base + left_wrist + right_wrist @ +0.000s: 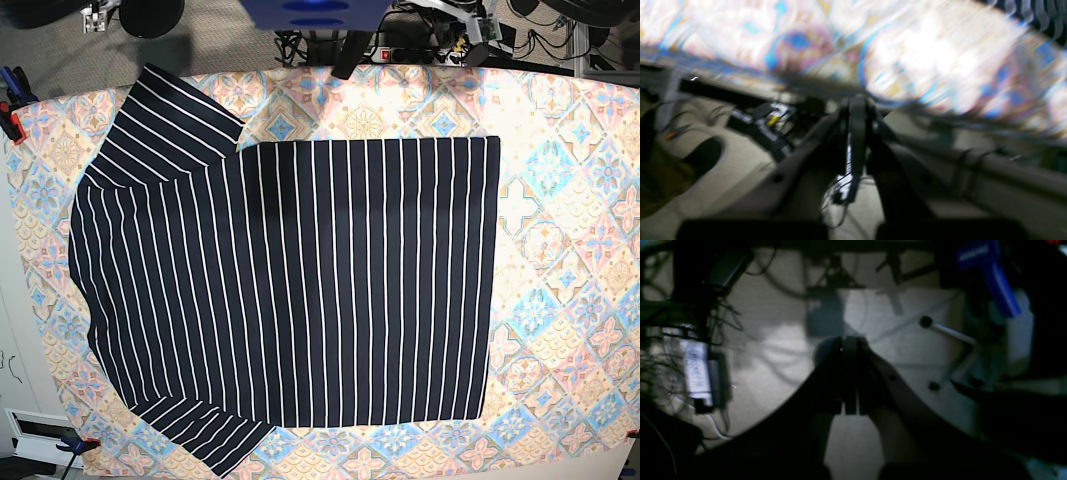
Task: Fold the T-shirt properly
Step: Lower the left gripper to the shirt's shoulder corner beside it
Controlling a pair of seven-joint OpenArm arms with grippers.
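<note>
Lying flat on the bench point(560, 250), the T-shirt point(300, 290) is untouched; both fingers are pressed together, empty; sleeves should be folded inward first

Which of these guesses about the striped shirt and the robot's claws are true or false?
1. The T-shirt lies spread flat on the patterned tablecloth. True.
2. The shirt is already folded into a small square. False: both sleeves are spread out and no fold is made.
3. The left gripper is clamped on the shirt. False: it is shut on nothing, beside the table edge.
4. The right gripper is shut, with floor and cables beyond it. True.
5. The shirt's stripes are red. False: they are white on dark navy.
</note>
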